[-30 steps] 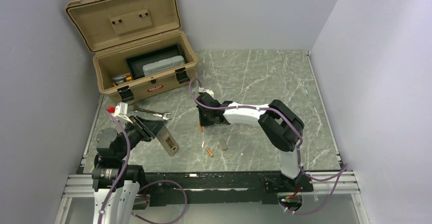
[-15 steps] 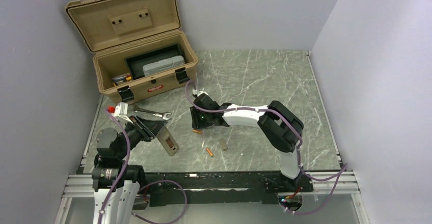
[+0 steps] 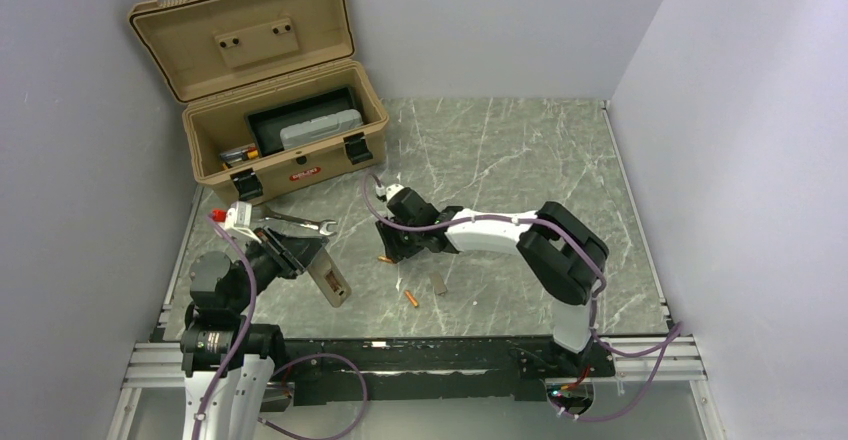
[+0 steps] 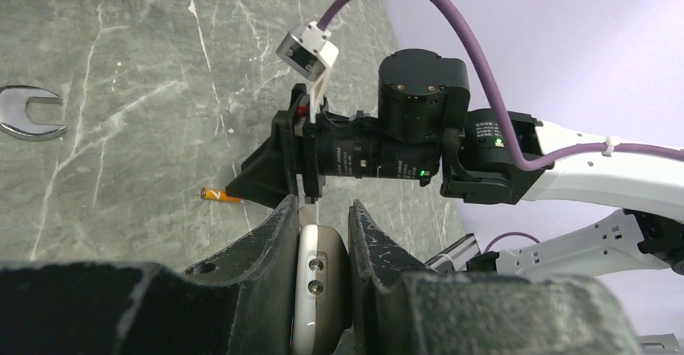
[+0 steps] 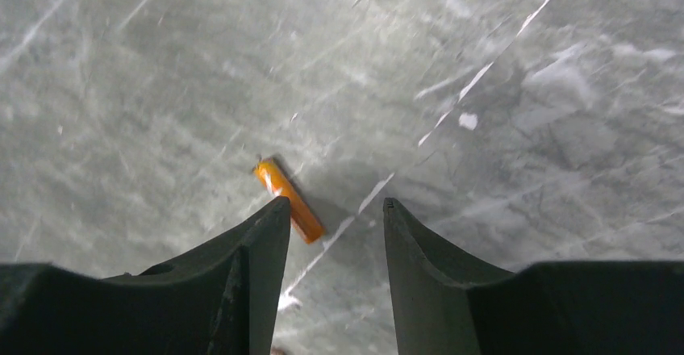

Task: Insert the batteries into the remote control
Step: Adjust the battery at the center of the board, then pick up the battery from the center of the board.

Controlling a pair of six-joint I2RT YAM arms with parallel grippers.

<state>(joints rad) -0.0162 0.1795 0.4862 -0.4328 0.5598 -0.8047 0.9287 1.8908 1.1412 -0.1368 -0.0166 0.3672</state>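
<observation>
My left gripper (image 4: 323, 210) is clamped tight on the remote control (image 4: 316, 278) and holds it high over the table (image 3: 520, 150). My right gripper (image 5: 335, 218) hangs just right of the remote control, with its jaws partly apart and nothing between them. One orange battery (image 5: 289, 199) lies flat on the table right beneath it. The coming move turns on one thing. The battery's long axis runs diagonally across the gap, and it sits off-centre, one end just beside the fingertip (image 5: 274, 214) on the left of my right wrist view. I judge the jaws need shifting that way, and perhaps turning, before they close. A second battery (image 3: 411, 299) lies farther right of the remote control, with a small grey piece (image 3: 439, 283) beyond it. My right arm is nearer both. I cannot make out the battery's poles, and only the remote control's thin edge shows between my left fingers, so I cannot tell whether its recess is open.
</observation>
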